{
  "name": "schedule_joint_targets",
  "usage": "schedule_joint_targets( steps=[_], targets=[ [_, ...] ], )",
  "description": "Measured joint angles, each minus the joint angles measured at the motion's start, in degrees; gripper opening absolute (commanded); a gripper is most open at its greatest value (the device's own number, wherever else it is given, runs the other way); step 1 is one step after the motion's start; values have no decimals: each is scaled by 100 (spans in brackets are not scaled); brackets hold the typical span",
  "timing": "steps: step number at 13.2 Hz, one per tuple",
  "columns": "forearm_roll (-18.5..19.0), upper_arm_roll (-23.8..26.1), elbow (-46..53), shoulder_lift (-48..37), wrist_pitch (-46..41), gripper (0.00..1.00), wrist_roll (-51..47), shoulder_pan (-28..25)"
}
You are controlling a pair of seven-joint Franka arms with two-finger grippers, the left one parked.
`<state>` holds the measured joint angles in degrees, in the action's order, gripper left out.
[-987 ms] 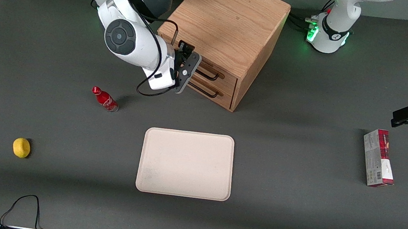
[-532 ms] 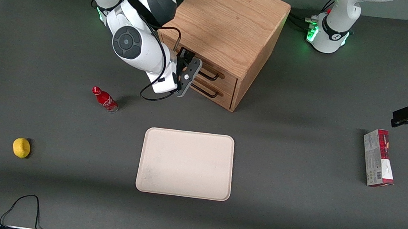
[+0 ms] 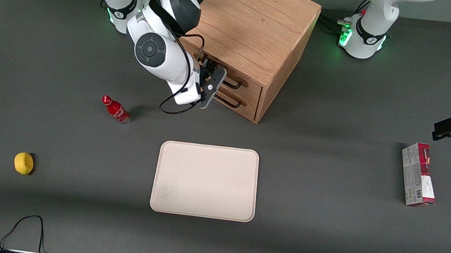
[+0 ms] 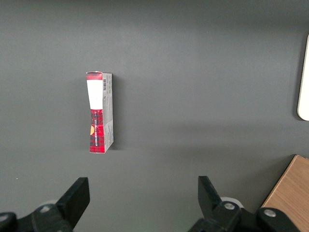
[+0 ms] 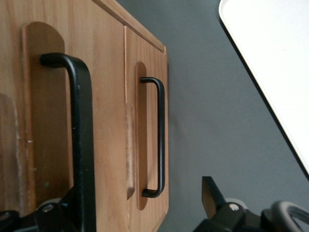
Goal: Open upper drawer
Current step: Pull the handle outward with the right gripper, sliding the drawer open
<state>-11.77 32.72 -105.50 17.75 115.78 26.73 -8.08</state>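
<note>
Now the gripper (image 3: 212,84) sits right in front of the oak cabinet (image 3: 256,26) near the table's rear edge, fingers spread apart to straddle the upper drawer (image 3: 238,79) and its black wire handle (image 5: 79,140), drawer apparently closed; only the wrist view shows that handle running between the fingers.

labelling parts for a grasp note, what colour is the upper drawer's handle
Black, on the light oak upper drawer; clearest in the right wrist view, with the gripper at it.

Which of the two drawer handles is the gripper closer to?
The upper drawer handle: the gripper is right at it; the lower handle sits apart.
</note>
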Motion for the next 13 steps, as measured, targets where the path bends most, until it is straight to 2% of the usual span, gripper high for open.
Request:
schedule_joint_targets(
  steps=[4, 6, 13],
  targets=[
    [470, -60, 239, 98, 40, 100, 0, 5],
    [715, -298, 566, 253, 65, 100, 0, 24],
    [775, -1275, 1835, 1076, 72, 100, 27, 100]
  ],
)
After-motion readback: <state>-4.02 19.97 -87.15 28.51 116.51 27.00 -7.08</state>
